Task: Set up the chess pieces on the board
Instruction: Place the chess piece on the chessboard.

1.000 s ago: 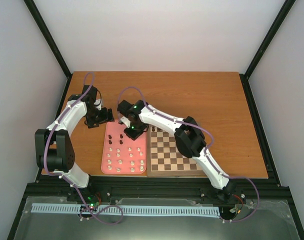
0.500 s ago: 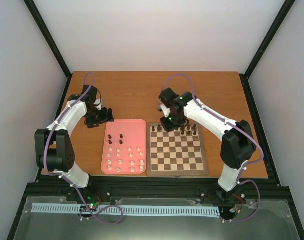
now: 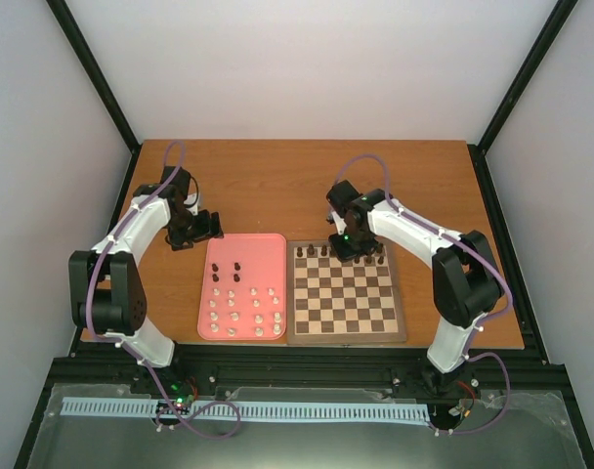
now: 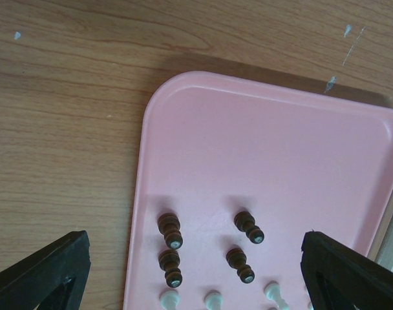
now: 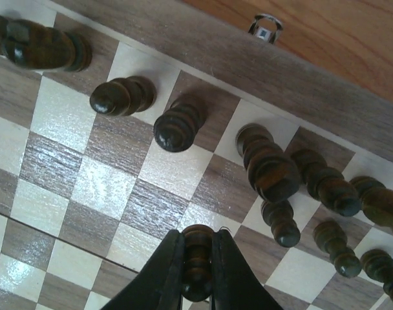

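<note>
Right wrist: right jaws pinching dark brown ringed piece (image 5: 198, 261) above board (image 5: 106, 187); left jaws spread.

Top camera overlooks the whole table (image 3: 424, 186); left wrist looks closely down on the tray (image 4: 261, 142), right on the board (image 5: 86, 187).

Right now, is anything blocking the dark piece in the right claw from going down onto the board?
Nothing visible. The right gripper holds the dark piece over the board; squares around it are bare, and the nearest standing piece stands apart.
</note>
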You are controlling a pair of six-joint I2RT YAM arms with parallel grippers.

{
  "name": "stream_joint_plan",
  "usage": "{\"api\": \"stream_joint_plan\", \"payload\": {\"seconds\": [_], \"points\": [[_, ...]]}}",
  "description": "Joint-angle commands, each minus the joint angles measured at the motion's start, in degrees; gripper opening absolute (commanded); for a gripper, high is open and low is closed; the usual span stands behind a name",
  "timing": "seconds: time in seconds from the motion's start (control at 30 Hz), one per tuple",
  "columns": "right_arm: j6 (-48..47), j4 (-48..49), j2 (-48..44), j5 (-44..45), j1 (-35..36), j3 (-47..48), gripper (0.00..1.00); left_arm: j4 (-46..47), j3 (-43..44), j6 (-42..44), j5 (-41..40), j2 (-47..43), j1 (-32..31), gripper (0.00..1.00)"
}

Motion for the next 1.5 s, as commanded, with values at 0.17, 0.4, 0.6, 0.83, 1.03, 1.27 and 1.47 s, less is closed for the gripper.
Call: {"api": "stream_joint_plan", "payload": {"seconds": [0.17, 0.4, 0.6, 0.83, 1.03, 1.27, 1.47], "points": [[-0.08, 2.64, 2.39, 1.09, -1.2, -0.64, 0.04, 0.05, 2.94, 0.31, -0.44, 1.63, -0.06, 1.0], [-0.53, 2.79, 2.46, 2.47, -1.29, -1.71, 0.05, -0.05, 3.68, 0.32, -0.18, 2.71, -0.05, 1.0], [-0.74, 2.93, 3.01, 2.41, -1.29, -1.97, 0.05, -0.15, 4.35, 0.31, -0.18, 3.18, -0.1, 1.0], [-0.85, 3.4, 3.67, 2.37, -1.29, -1.77, 0.06, -0.32, 4.33, 0.41, -0.25, 3.03, -0.09, 1.0], [-0.8, 3.5, 3.65, 2.28, -1.29, -1.91, 0.11, -0.32, 4.35, 0.48, -0.28, 2.85, -0.1, 1.0], [-0.71, 3.49, 3.19, 2.79, -1.29, -2.05, 0.12, -0.21, 4.09, 0.49, -0.19, 2.75, -0.1, 1.0], [-0.8, 3.41, 3.3, 2.74, -1.29, -2.08, 0.13, -0.18, 4.01, 0.46, -0.17, 2.63, -0.11, 1.0]]}}
